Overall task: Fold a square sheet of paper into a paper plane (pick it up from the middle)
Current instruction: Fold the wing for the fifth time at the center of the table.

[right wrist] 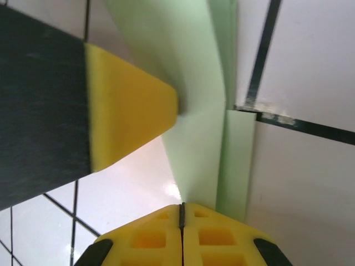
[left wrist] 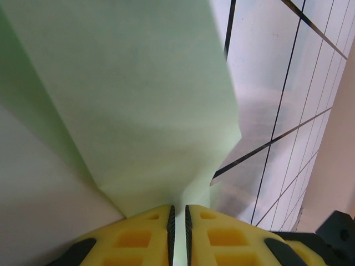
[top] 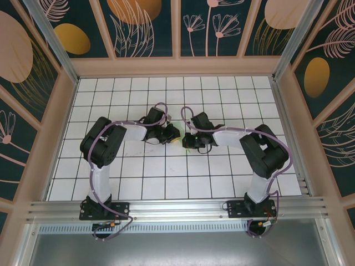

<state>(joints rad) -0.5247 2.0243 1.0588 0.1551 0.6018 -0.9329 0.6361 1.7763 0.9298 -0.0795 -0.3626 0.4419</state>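
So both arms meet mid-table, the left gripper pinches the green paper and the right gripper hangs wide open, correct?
Not quite. The right gripper is not open: the right wrist view shows its jaws shut on the green paper. The arms do meet mid-table; the left gripper is slightly open at the paper.

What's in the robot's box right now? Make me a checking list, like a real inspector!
Surface: white table with black grid lines.
Job's things: folded pale green paper, held by the right gripper near the table's middle.
Clutter: nothing seen.
Grippers: left gripper slightly open at the paper; right gripper shut on it. The two face each other closely.
Cables: purple cables run along both arms and loop near the wrists.
Surroundings: walls with leaf and flower pictures; a metal rail at the near edge carries the arm bases.
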